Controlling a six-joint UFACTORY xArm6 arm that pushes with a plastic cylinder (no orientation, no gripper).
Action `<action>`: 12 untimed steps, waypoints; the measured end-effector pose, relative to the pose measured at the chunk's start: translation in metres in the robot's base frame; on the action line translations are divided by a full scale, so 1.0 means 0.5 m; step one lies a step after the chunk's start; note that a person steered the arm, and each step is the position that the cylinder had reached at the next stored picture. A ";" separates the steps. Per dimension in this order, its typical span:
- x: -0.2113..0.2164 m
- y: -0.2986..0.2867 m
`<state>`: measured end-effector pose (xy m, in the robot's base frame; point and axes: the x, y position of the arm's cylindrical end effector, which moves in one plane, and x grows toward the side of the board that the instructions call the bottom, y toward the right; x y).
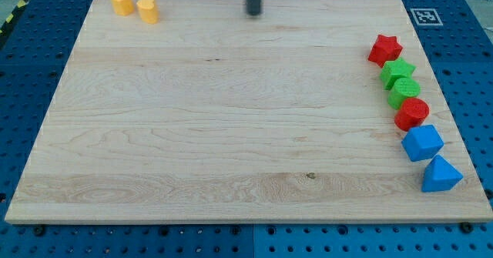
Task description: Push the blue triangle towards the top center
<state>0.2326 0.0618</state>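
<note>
The blue triangle lies at the view's lower right, close to the right edge of the wooden board. A blue cube-like block sits just above it, touching or nearly so. My tip is at the view's top centre, far to the upper left of the blue triangle and touching no block.
Up the right edge run a red round block, a green round block, a green star-like block and a red star. Two yellow blocks sit at the top left. A marker tag is at the top right.
</note>
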 end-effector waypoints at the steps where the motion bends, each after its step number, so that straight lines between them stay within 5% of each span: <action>1: 0.028 0.212; 3: 0.323 0.521; 5: 0.650 0.530; 12: 0.700 0.301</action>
<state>0.5826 0.2122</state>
